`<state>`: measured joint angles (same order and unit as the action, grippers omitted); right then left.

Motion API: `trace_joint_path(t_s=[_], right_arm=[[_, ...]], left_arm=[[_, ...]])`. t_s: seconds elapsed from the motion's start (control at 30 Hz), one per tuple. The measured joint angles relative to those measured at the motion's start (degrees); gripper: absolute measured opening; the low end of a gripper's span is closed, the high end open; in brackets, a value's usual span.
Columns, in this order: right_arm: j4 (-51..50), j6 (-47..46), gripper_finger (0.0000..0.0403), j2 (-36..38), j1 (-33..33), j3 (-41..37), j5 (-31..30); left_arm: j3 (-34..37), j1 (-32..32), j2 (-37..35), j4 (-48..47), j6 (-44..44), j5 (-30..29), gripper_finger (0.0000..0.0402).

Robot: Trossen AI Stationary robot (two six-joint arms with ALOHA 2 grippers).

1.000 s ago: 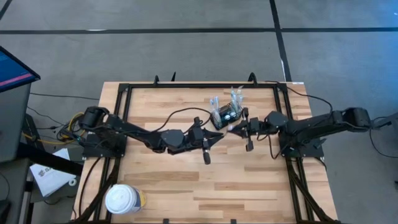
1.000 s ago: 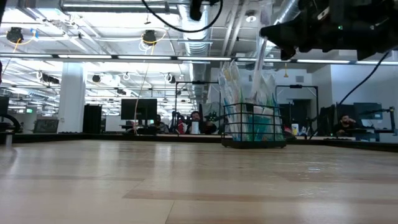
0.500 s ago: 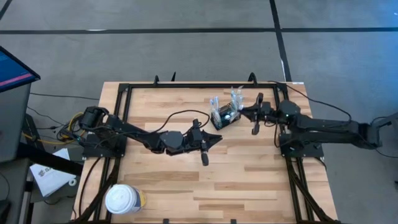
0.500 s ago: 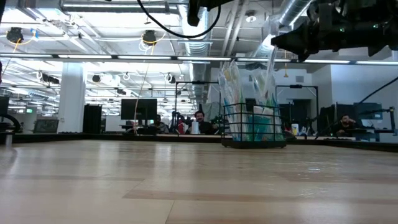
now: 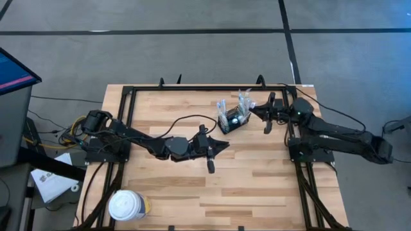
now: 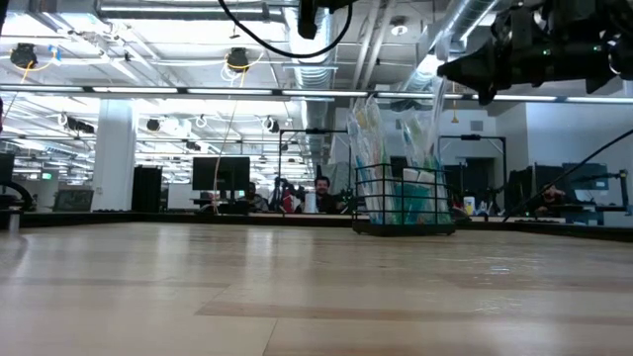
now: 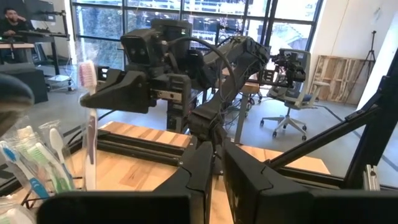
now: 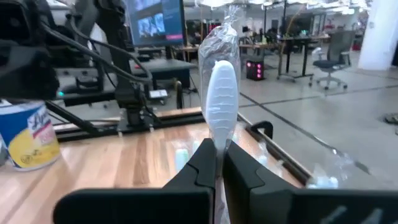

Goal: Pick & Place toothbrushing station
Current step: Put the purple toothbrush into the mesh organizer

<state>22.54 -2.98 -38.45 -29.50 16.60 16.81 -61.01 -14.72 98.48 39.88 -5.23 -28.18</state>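
We see the right gripper (image 5: 252, 110) raised above the table, just beside the black wire-mesh caddy (image 5: 232, 119) on its far-right side. Its jaws are clenched on a toothbrush (image 8: 220, 99) sealed in clear wrap — in the right wrist view the white brush head rises straight up from between the two dark fingers (image 8: 202, 163), bag crinkled around it. Past those jaws, farther off across the wood, stands a yellow-labelled tub (image 8: 28, 134).

The caddy sits on the wooden table (image 5: 167, 192) toward the far side, a little right of centre, holding several wrapped toothbrushes upright. In the low view the caddy (image 6: 404, 203) rests flat on the boards with the brushes fanning above its rim, and the right gripper (image 6: 450, 69) hangs above and slightly to one side of it.

The left gripper (image 5: 224, 144) hangs high near the table's middle, close in front of the caddy, its jaws pressed almost together with nothing between them. Just beside those jaws, in the left wrist view, we see a pink toothbrush (image 7: 87, 124) standing upright, with blue and green ones (image 7: 38, 167) leaning beyond it — and the right arm's gripper facing us behind them.
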Motion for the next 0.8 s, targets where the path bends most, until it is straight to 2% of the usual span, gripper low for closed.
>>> trace_joint_path(t_s=[0.17,0.8], right_arm=[[3.56,-1.4,0.0,-0.73,0.26,0.0,0.22],[22.8,-3.1,0.0,-19.28,3.72,0.0,1.19]], left_arm=[[-0.01,0.0,0.02,0.0,0.0,0.0,0.003],[-0.04,0.0,0.03,0.0,0.02,0.0,0.003]])
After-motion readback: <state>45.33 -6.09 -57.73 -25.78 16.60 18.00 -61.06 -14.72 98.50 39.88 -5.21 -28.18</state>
